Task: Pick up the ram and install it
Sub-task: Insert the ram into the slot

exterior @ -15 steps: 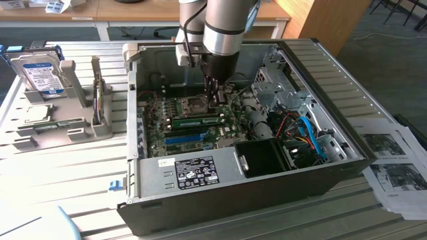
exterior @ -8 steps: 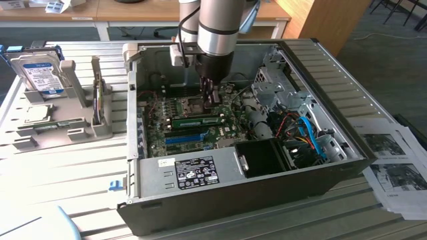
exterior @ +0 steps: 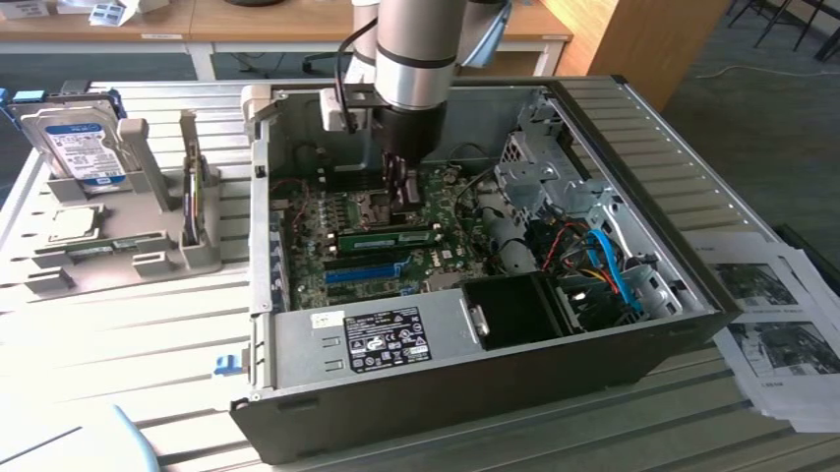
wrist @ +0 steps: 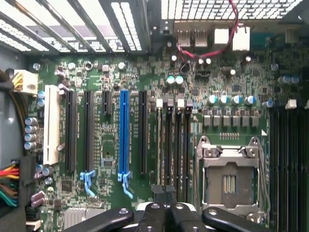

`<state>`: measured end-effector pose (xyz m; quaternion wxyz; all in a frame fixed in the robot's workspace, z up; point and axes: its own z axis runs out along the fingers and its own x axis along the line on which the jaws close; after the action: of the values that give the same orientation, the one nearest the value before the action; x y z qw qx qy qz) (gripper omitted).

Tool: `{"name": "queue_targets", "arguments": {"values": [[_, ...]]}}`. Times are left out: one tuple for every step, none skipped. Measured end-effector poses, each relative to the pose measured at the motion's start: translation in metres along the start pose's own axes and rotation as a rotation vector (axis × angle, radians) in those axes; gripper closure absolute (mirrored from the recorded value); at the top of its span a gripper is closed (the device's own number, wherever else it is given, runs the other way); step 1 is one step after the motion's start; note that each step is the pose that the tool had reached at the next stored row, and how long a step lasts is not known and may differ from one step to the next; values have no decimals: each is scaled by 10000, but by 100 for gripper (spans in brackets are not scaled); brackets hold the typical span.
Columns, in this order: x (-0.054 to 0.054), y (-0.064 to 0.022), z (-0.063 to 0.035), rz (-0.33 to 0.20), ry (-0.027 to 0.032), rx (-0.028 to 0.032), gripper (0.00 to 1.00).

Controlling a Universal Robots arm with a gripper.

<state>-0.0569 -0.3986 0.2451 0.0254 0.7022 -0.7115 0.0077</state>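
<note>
Over motherboard [exterior: 381,241] | gripper [wrist: 165,193] clenched, empty, above seated ram [exterior: 391,239] | risk: pressing crooked, cracking slot latches

The exterior camera sits high and off to one side of me, looking down at an angle across the slatted worktop [exterior: 157,324] and into the open computer case [exterior: 591,197]. It stands far enough back to take in the whole case, the grey holder [exterior: 118,246] at the exterior view's left and the printed papers [exterior: 774,334] at its right.

My wrist camera rides just behind my claw [wrist: 164,195] and looks straight along it, close to the motherboard [wrist: 111,145], facing its surface squarely.

Both views share that board: the long blue slot [exterior: 361,272] [wrist: 124,135] and the memory slots [wrist: 173,145] beside it.
</note>
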Motion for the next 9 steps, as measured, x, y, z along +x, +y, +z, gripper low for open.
{"name": "queue_targets", "arguments": {"values": [[0,18,1,1,0,4,91],[0,34,1,0,0,9,91],[1,51,1,1,0,13,91],[1,68,2,0,-1,17,91],[1,85,2,1,0,21,91],[1,103,3,1,-1,26,91],[1,119,3,1,0,29,91],[2,134,3,2,-1,34,91],[2,149,4,2,-1,37,91]]}}
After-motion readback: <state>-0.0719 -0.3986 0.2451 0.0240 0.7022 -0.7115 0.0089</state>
